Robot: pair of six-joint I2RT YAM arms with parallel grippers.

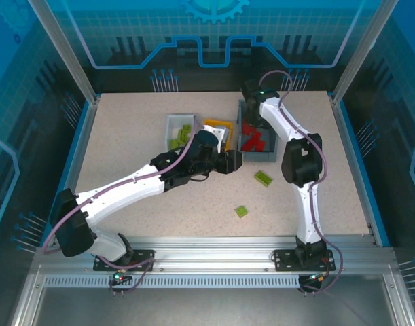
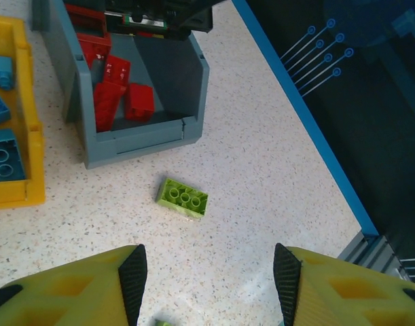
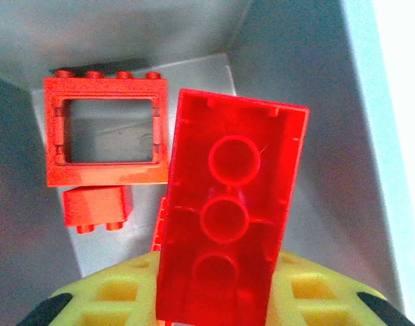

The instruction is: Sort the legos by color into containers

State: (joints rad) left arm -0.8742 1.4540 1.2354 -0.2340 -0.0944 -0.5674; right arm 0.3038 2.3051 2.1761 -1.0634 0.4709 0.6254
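Observation:
My right gripper [image 3: 221,302] is shut on a red lego brick [image 3: 231,204], holding it underside-up inside the grey container [image 3: 309,81]. Below it lie a red window-frame piece [image 3: 105,129] and a small red brick [image 3: 95,207]. From above, the right gripper [image 1: 253,125] hangs over the grey container [image 1: 269,157]. My left gripper [image 2: 210,285] is open over bare table, with a lime green brick [image 2: 183,197] lying just beyond its fingers. The left gripper [image 1: 236,160] sits beside the orange-yellow container [image 1: 217,124], which holds blue bricks [image 2: 3,159]. The white container [image 1: 172,122] holds green legos.
Two green legos lie loose on the table, one [image 1: 263,178] near the grey container and one [image 1: 242,212] nearer the front. A green scrap [image 2: 163,323] shows at the bottom edge of the left wrist view. The blue table rim [image 2: 295,95] runs along the right.

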